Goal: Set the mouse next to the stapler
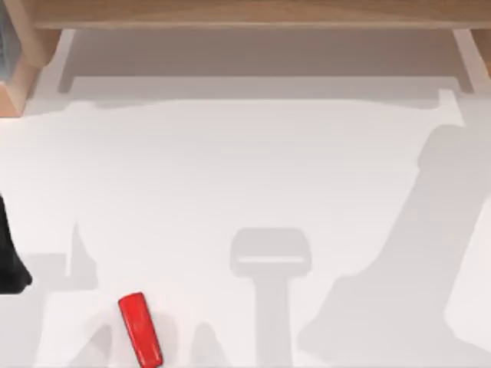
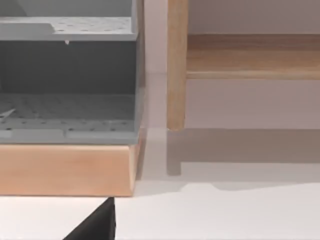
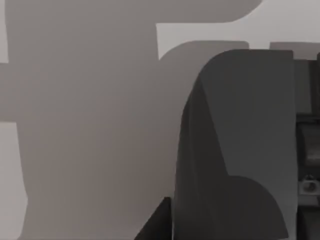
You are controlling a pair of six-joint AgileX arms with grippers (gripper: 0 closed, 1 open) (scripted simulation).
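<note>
From above I count one stapler, a red bar lying on the white table near the front edge, left of centre, tilted a little, with its near end almost at the picture's edge. A black shape juts in at the left edge, part of my left arm; it is cut off, so I cannot tell how that claw stands. Several grey shadows fall across the table, one on the right long and slanted. Along the far side runs one wooden shelf, with a wooden block at the far left corner.

From the left wrist I see one grey perforated rack sitting on a wooden base, one upright wooden post beside it, and a wooden ledge behind. A black corner pokes in at the edge; too little of it shows to say what it is.

From the right wrist, a large dark grey rounded body sits close to the lens, cut off on two sides, over the shadowed table. I cannot say for sure whether it is the mouse, and I cannot tell whether the right claw is open or closed.
</note>
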